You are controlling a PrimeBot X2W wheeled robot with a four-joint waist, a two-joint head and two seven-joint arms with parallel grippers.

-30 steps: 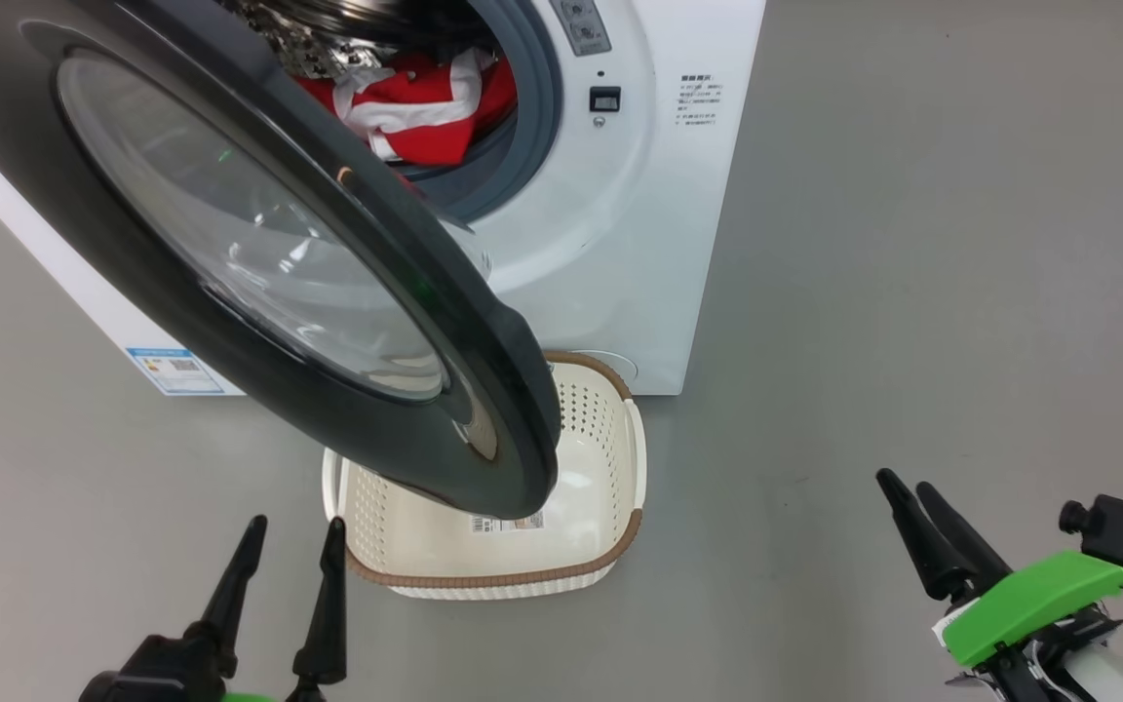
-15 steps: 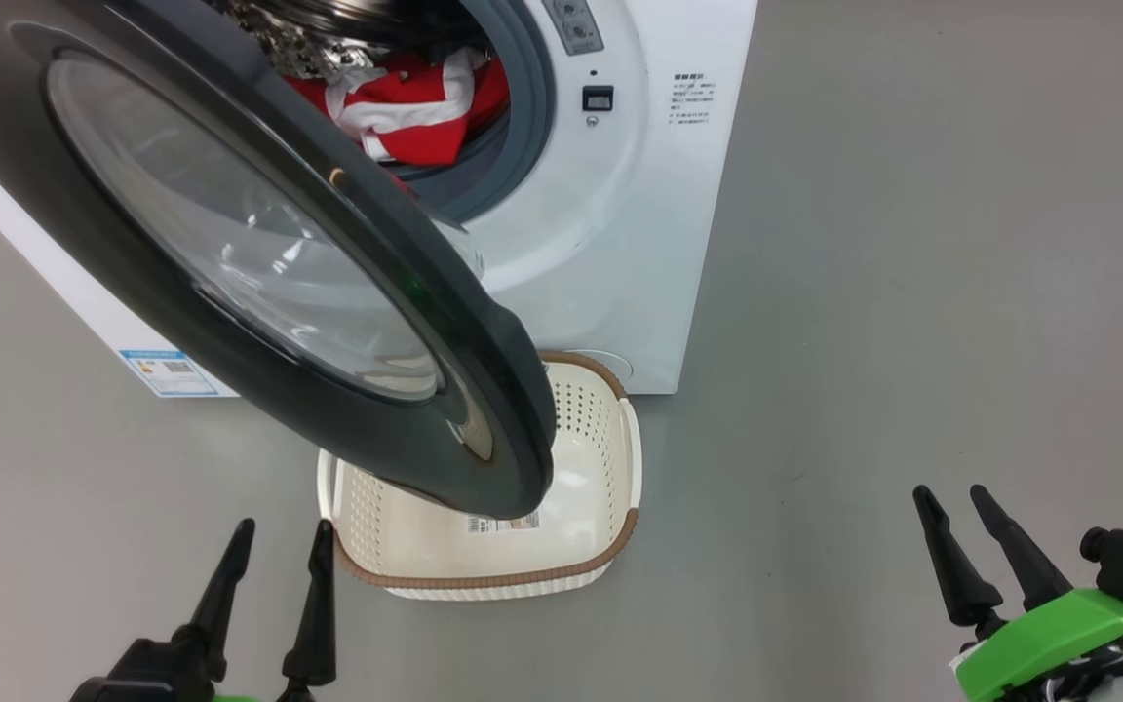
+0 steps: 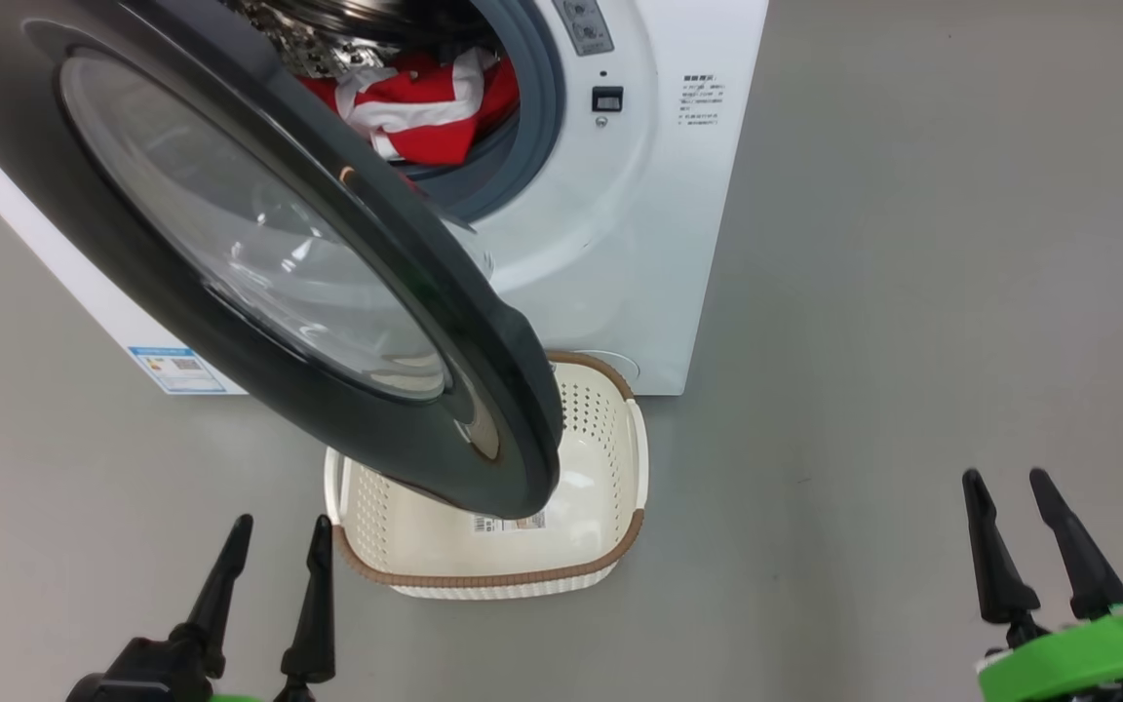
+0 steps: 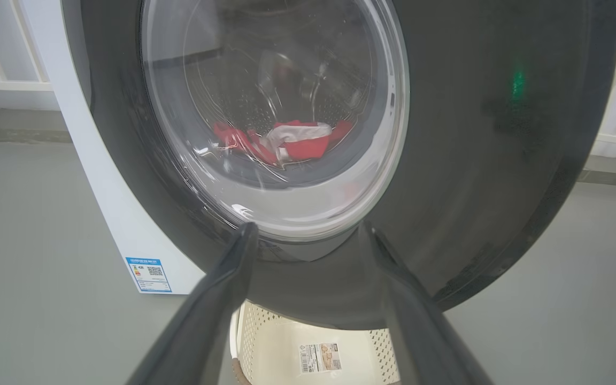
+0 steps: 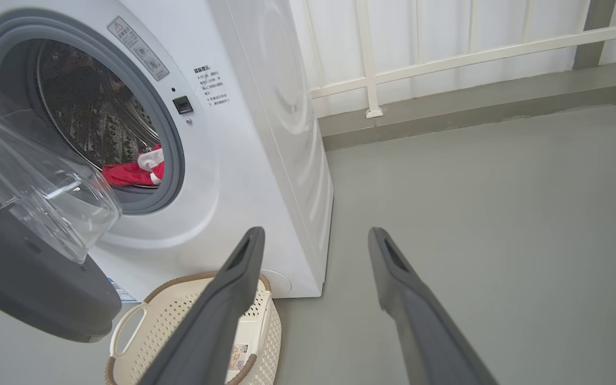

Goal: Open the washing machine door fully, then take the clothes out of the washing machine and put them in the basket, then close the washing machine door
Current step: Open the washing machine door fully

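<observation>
Door [image 3: 259, 263] partly open, just ahead of left gripper [image 3: 282, 526], overhanging basket [image 3: 620, 458] | clothes [image 3: 435, 102] inside washer [image 3: 620, 244] beyond | right gripper [image 3: 1005, 478] off aside; both spread, empty | risk: unless pushed wider, door shields basket, dropped garments miss.

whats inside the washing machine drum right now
Red clothes with white trim lie heaped at the bottom of the perforated steel drum. The half-open washing machine door covers part of the opening, so any garments deeper or beneath the heap cannot be seen.
</observation>
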